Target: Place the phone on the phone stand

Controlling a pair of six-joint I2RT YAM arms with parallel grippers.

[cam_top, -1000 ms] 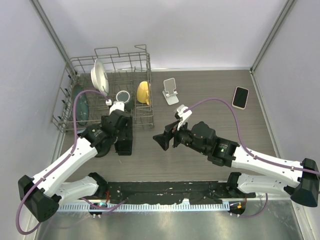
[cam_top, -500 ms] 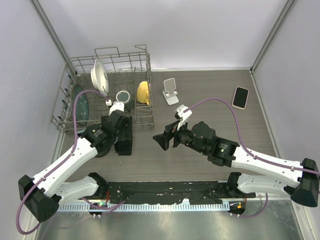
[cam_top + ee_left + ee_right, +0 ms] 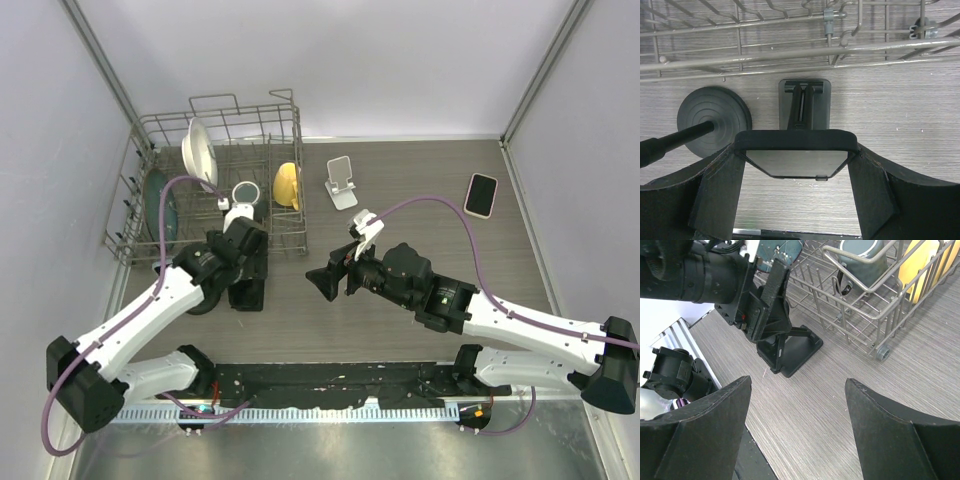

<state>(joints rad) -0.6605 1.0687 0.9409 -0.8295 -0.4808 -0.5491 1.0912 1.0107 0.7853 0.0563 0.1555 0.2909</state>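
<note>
Our left end effector (image 3: 797,150) is clenched on the phone (image 3: 796,162), lower centre of the left wrist view with the black stand (image 3: 805,102) just above it, so we'd keep it square, ease it down onto that stand, then let go; right end effector (image 3: 797,390) hangs spread wide, empty.

A grey-brown wood-grain table (image 3: 430,180) sat inside an enclosure of plain pale walls: a back wall (image 3: 350,60), a left wall (image 3: 50,150) and a right wall (image 3: 595,100). Slim metal posts (image 3: 540,70) rose at the back corners. A wire dish rack (image 3: 790,54) stood at the table's back left. The light was soft and even.
</note>
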